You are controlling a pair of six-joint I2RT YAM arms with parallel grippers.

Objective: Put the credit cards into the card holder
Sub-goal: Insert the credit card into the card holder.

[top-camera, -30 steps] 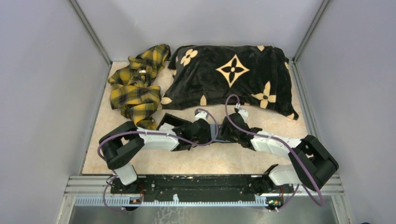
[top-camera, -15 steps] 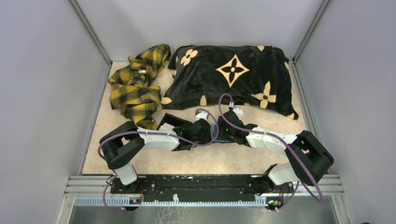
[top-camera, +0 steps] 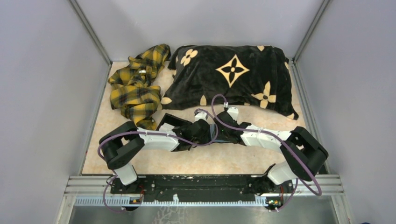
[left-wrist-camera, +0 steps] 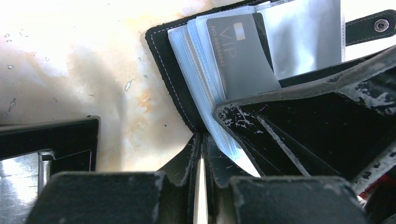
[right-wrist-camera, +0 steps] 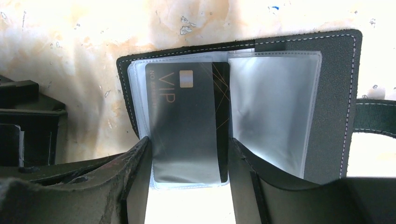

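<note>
Up top, the left arm [top-camera: 156, 139] and the right arm [top-camera: 261, 137] meet at the middle of the worktop [top-camera: 224, 161], just in front of a black pillow [top-camera: 229, 74] with gold flowers. A yellow checked cloth [top-camera: 135, 86] lies crumpled at the far left. From up here the arms hide what is under them.

Next, the left wrist view. The card holder [left-wrist-camera: 163, 70] lies open on the worktop, with clear pockets fanned out. A dark grey credit card [left-wrist-camera: 243, 51] with "VIP" on it sits among the pockets. The left claw [left-wrist-camera: 201, 154] is nearly closed, and it pinches the near edge of the card holder's black cover. A black tray [left-wrist-camera: 51, 135] sits apart on the left.

Last, the right wrist view. The card holder is spread flat like a book. The credit card is on its left page. The right claw [right-wrist-camera: 187, 144] is wide, with one finger close against each long side of the card. I cannot tell if it squeezes the card.
</note>
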